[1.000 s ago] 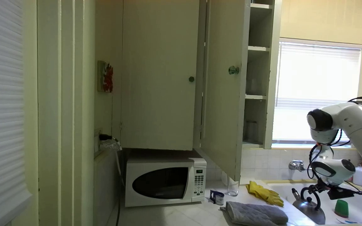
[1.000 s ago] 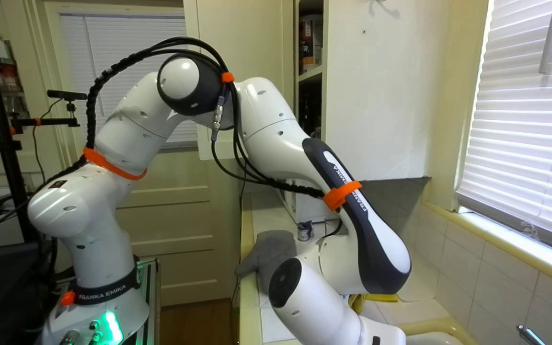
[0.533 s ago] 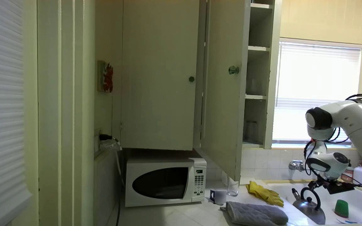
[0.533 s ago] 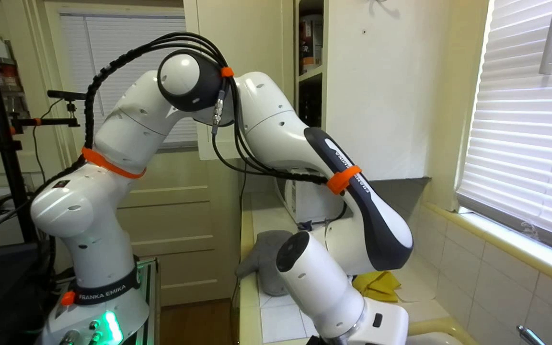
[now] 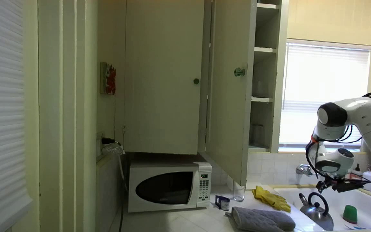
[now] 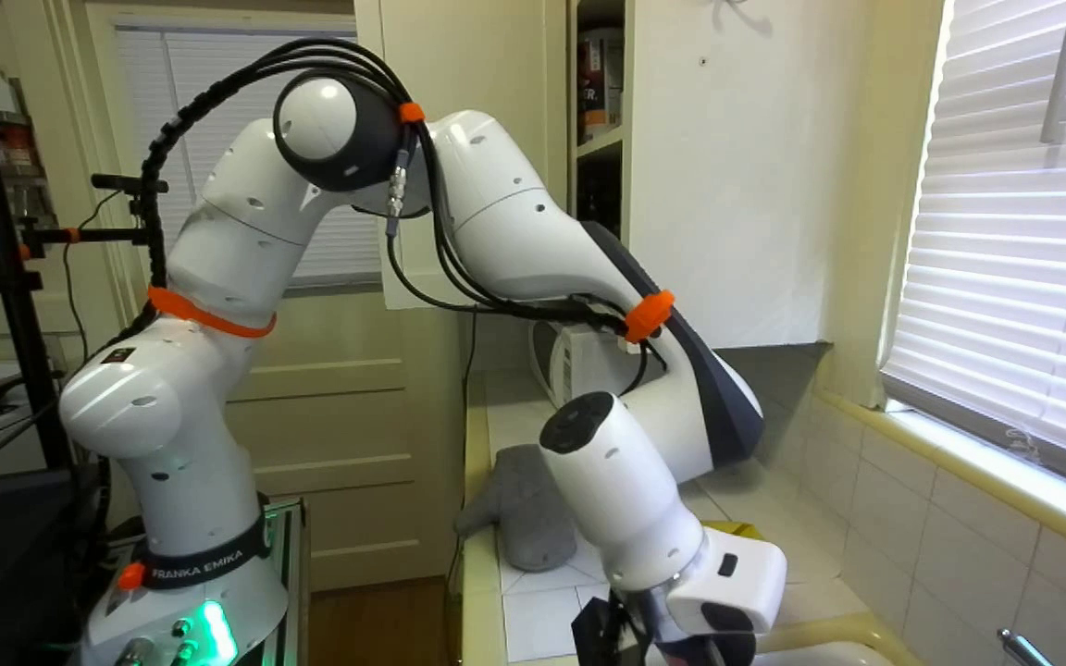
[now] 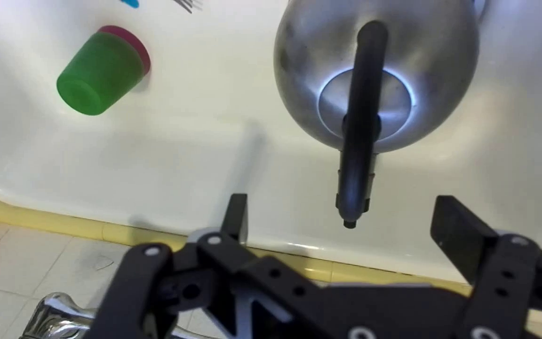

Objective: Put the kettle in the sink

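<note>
Down in the sink, the kettle stands upright on the bottom, handle free; a green cup lies well apart from it. The gripper hangs above, fingers spread wide, nothing held. By my reading the placing is done. Only backing the arm clear seems left; the kettle looks to need no further handling.

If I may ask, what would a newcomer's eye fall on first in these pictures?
Most likely the big white arm, spanning much of an exterior view. Next comes the kettle in the wrist view, inside the sink that the open hand hovers over. The green cup, left of the kettle there, also stands out.
</note>
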{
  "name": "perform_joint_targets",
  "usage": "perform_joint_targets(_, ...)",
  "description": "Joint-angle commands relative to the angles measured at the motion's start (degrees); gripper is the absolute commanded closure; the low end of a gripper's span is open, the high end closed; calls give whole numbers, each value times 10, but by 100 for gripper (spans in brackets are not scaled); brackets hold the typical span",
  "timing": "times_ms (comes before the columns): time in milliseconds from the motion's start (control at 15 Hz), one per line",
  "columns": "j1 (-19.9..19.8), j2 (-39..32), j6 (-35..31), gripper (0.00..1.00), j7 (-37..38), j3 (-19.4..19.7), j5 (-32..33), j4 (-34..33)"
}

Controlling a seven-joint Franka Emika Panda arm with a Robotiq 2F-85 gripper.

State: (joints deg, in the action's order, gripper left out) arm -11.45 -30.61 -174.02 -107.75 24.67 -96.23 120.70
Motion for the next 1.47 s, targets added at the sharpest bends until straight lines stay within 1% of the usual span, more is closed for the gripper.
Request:
perform_joint_targets(0,1,98,-2,0,147,-23,126,133)
perform_joint_targets(67,-1,109,6,0,186,-27,156,155)
perform_joint_targets(133,30,117,34,0,230,6,189,176)
perform_joint_targets(267,55,134,81,0,308,34,257,203)
perform_joint_targets(400,84,152,128,0,386,75,330,209)
perform_joint_targets(667,136,194,231,0,541,162,498,171)
perform_joint_targets(933,160,252,317,0,627,209,668,105)
perform_joint_targets(1067,158,281,384,0,645,209,738,68)
perform_joint_targets(1133,80,305,429,0,651,128,780,50)
perform_joint_targets(1200,140,309,479,0,634,184,779,38)
perform_joint_targets(1267,68,319,523,0,636,107,795,23)
perform_joint_targets(1333,62,321,571,0,625,99,797,7)
perform_joint_targets(1400,47,318,610,0,606,83,792,-8)
